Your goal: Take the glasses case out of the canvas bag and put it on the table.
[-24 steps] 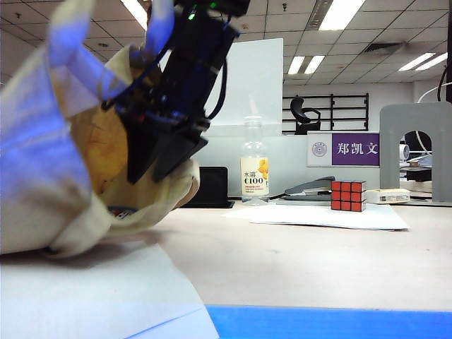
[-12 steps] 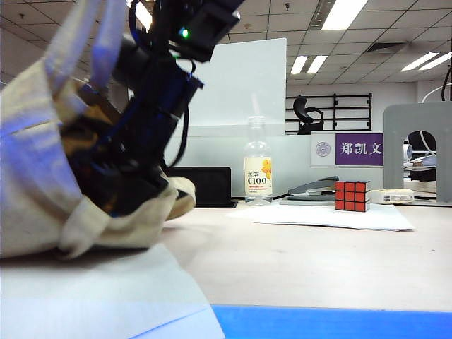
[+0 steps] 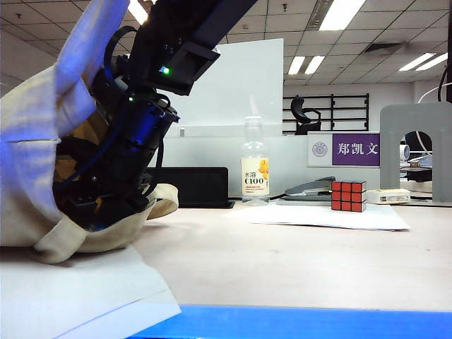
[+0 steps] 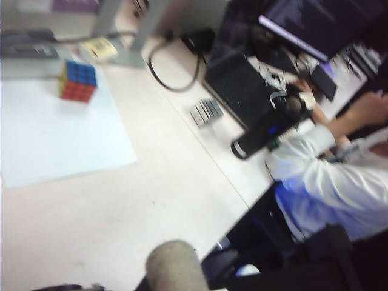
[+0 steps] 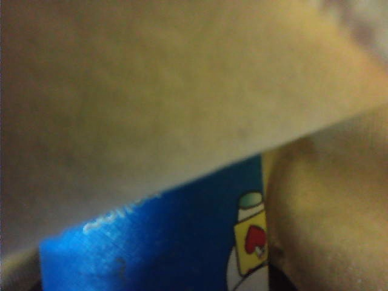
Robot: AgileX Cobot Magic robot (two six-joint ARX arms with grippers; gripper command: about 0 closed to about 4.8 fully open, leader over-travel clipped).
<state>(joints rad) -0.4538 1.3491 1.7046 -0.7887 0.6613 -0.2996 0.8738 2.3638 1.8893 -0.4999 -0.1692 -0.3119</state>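
The right gripper (image 3: pixel 92 212) is buried in the mouth of the canvas bag (image 3: pixel 32 141) at the left of the exterior view, its jaws hidden, so their opening cannot be told. The right wrist view shows the glasses case (image 5: pixel 157 242) close up inside the cloth. The left gripper is closed, its fingers out of sight. The bottle (image 3: pixel 254 166) reads "C100"; a Rubik's cube (image 3: pixel 349 195) stands on a white sheet of paper on the table (image 3: pixel 296 261).

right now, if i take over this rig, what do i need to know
Right gripper: arm reaches into the floppy cream canvas bag; jaws hidden.
Left gripper: out of sight, shut; whether it holds the bag can't be seen.
Bright blue glasses case with cartoon figure lies inside the bag, right by the right wrist camera.
Done: reach in. Left: grasp the case, lift it out, set it on the pale beige table.
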